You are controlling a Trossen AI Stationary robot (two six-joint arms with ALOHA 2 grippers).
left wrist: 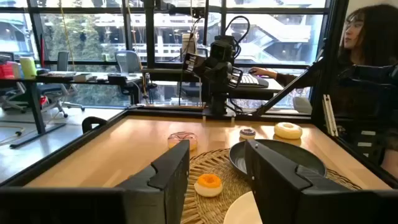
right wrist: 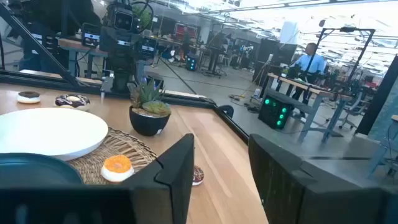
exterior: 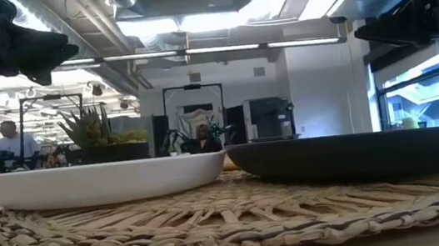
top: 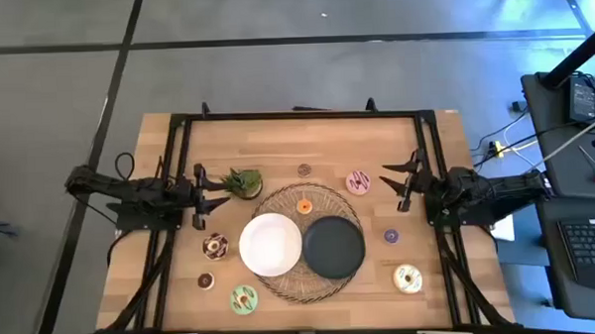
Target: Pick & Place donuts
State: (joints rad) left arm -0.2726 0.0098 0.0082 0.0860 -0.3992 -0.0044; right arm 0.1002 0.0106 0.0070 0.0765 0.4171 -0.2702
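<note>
Both arms are waiting above the table's side edges; the left gripper [top: 222,200] is hovering near the plant [top: 244,182], fingers spread and empty; the right gripper [top: 389,180] is hanging released beside the pink donut [top: 358,183]. An orange donut [top: 304,205] is sitting on the woven mat [top: 326,277] behind the white plate [top: 270,243] and black plate [top: 333,247]; other donuts are lying scattered toward the table's edges, a cream one [top: 409,278] near the front right corner.

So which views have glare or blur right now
Low view: bright ceiling lights behind, so the white plate and black plate look backlit, and the woven mat up close is soft. Left wrist view: sunlit windows wash out the background.
</note>
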